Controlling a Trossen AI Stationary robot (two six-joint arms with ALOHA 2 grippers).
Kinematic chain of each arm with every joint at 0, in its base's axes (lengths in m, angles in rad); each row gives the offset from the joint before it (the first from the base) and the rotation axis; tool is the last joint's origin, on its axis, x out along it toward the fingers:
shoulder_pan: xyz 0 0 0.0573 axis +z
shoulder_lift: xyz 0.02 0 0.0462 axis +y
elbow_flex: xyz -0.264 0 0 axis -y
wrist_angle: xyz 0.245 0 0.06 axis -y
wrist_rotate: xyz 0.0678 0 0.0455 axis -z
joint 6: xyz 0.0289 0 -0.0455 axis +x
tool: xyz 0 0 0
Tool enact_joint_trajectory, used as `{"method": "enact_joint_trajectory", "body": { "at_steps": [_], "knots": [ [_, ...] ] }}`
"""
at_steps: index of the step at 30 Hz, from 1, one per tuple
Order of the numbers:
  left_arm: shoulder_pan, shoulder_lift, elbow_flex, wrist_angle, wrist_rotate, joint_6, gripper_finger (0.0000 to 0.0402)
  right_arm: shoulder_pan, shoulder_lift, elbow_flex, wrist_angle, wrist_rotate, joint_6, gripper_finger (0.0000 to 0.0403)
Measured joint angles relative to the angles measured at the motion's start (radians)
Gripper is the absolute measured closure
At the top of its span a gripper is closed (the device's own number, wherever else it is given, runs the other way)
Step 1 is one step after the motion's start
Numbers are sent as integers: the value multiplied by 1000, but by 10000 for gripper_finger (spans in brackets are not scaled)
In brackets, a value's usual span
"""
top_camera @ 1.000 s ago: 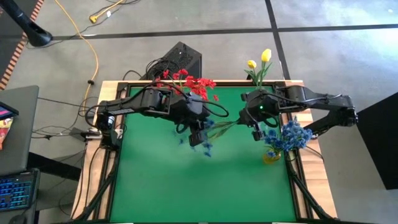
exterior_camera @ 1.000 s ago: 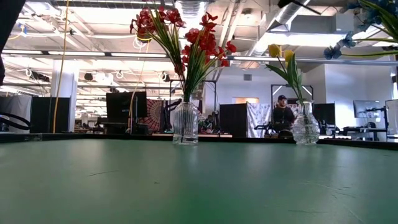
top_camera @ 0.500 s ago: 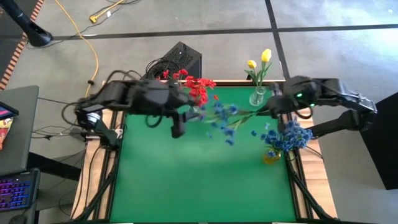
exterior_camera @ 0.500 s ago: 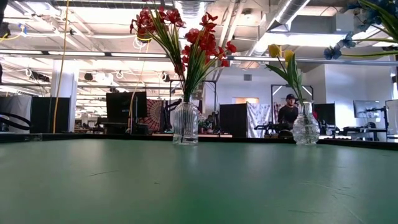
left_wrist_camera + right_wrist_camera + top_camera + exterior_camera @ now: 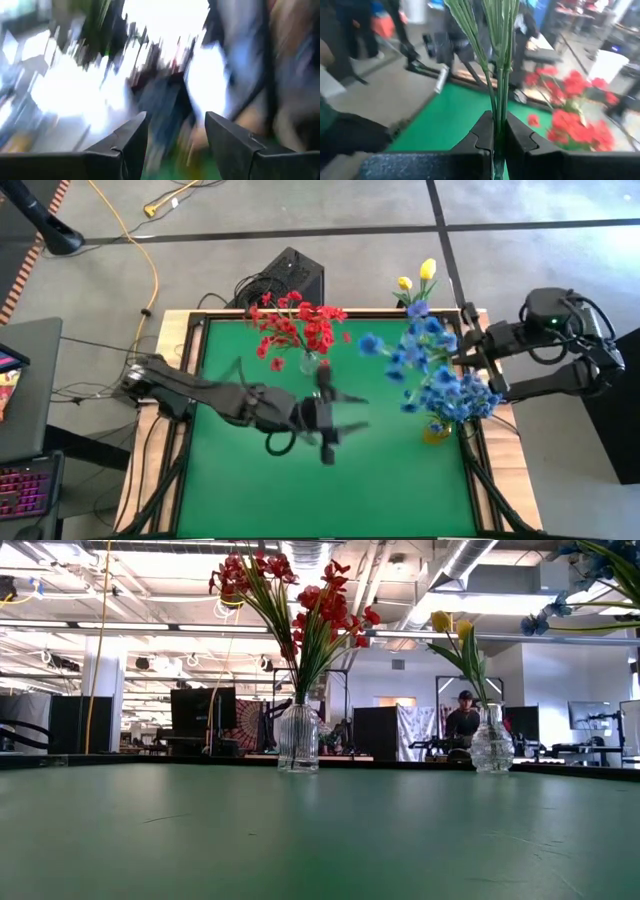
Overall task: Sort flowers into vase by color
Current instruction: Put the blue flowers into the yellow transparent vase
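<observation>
Right gripper [image 5: 499, 145], raised at the table's right edge, pinches green stems of a blue-bloomed spray [image 5: 415, 350] above the blue bunch. Left gripper [image 5: 325, 420], fingers spread and empty, reaches across mid-table.

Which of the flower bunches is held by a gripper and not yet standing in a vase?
The blue spray: the right gripper is shut on its green stems, above the table's right side. The red flowers and yellow flowers stand in vases.
</observation>
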Motion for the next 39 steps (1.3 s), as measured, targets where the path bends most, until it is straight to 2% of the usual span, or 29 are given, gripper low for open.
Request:
{"method": "enact_joint_trajectory", "body": {
  "at_steps": [2, 4, 7, 9, 14, 19, 26, 33, 39],
  "knots": [
    [20, 31, -137, 402, 134, 64, 216, 18, 2, 0, 32, -39, 24, 355],
    [38, 51, -243, 668, 166, 86, 216, 40, 4, 0, 43, -57, 51, 355],
    [78, 96, -314, 960, 238, 52, 216, 80, 21, 0, 45, -58, 97, 354],
    [108, 143, -307, 1053, 304, 10, 216, 107, 31, 0, 52, -55, 116, 354],
    [161, 261, -231, 1038, 335, -85, 216, 162, 75, 0, 58, -38, 139, 354],
    [198, 372, -83, 1100, 373, -88, 216, 200, 101, -2, 6, -30, 132, 353],
    [230, 437, 106, 902, 398, -96, 216, 226, 101, -2, -32, 23, 131, 353],
    [229, 438, 147, 864, 405, -45, 216, 257, 103, -2, -46, 80, 128, 353],
    [229, 438, 155, 861, 407, -61, 216, 258, 135, -2, -47, 138, 116, 353]
  ]
}}
